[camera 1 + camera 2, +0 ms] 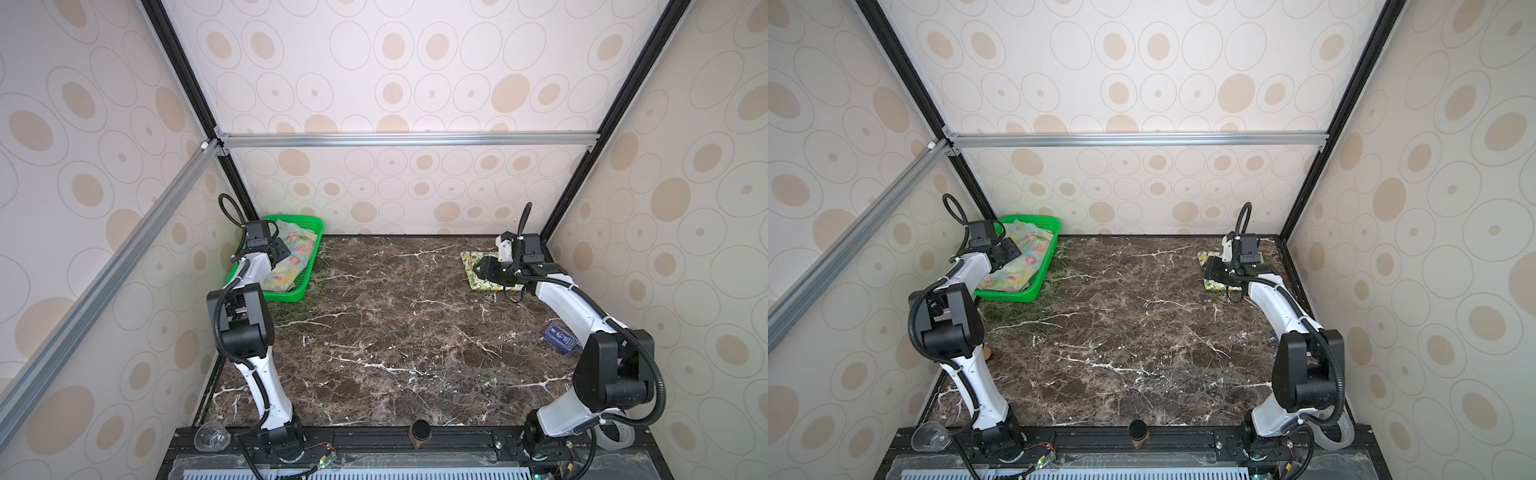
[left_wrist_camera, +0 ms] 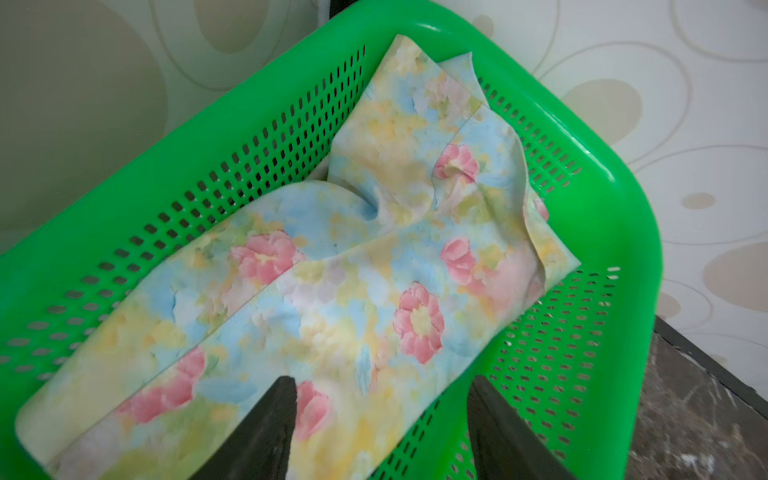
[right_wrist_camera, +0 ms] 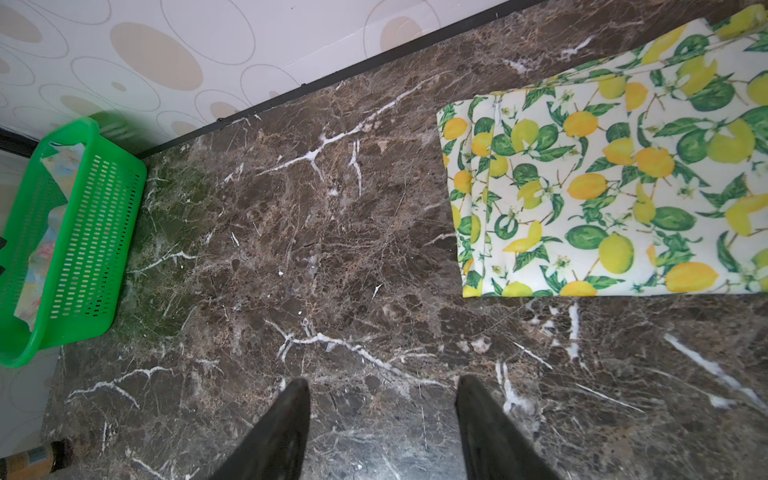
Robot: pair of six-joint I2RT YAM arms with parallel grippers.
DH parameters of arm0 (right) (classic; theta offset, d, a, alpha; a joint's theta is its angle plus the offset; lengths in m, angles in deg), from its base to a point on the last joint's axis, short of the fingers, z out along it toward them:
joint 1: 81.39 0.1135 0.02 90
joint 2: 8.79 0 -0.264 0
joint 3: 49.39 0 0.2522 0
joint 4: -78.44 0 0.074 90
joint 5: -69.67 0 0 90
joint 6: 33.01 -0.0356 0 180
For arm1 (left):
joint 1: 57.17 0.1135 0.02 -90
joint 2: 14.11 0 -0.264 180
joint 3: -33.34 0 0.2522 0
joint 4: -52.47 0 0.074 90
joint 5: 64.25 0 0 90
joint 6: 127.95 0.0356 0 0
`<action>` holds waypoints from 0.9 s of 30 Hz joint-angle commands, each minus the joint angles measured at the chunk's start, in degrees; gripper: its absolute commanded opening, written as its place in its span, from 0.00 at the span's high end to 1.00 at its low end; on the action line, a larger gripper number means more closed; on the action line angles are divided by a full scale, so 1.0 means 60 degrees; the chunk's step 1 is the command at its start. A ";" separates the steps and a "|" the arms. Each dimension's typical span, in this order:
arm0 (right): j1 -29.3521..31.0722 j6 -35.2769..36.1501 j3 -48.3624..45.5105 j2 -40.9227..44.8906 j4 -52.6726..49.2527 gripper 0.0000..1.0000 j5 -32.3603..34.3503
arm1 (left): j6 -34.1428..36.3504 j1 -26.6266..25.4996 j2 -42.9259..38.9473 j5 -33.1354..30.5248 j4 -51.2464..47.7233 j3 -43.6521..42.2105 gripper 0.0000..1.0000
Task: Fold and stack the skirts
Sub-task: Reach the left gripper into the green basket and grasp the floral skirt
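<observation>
The lemon skirt (image 3: 602,187) lies folded by the table's (image 3: 332,249) far right corner. The flower skirt (image 2: 332,291), loose in the basket (image 2: 602,208), looks not yet folded. The left gripper (image 2: 382,382) and right gripper (image 3: 382,380) have jaws apart, empty.

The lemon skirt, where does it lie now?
In both top views the lemon skirt lies folded in the marble table's far right corner, opposite the green basket.

- Wall panels (image 1: 415,62): three sides, pale covering printed with beige ovals and thin rings.
- Frame: black corner posts (image 1: 188,79), silver crossbar (image 1: 407,139) along the back.
- Surface (image 1: 395,332): dark brown marble pattern, white veins.
- Lighting: even, soft.
</observation>
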 commanded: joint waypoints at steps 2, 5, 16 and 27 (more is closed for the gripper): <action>0.0076 0.0195 0.0260 0.0213 -0.0397 0.41 0.0240 | 0.0505 0.0100 0.0830 -0.0361 -0.0139 0.1304 0.35; 0.0076 0.0254 0.0257 0.0237 -0.0431 0.41 0.0423 | 0.0649 0.0088 0.1618 -0.0391 -0.0211 0.2070 0.35; 0.0075 0.0408 0.0501 0.0159 -0.0843 0.42 0.1009 | 0.0578 0.0088 0.3565 -0.0344 -0.0168 0.3885 0.37; 0.0075 0.0262 0.0399 0.0314 -0.0857 0.42 0.0971 | 0.0880 0.0088 0.3783 -0.0583 0.0110 0.3850 0.83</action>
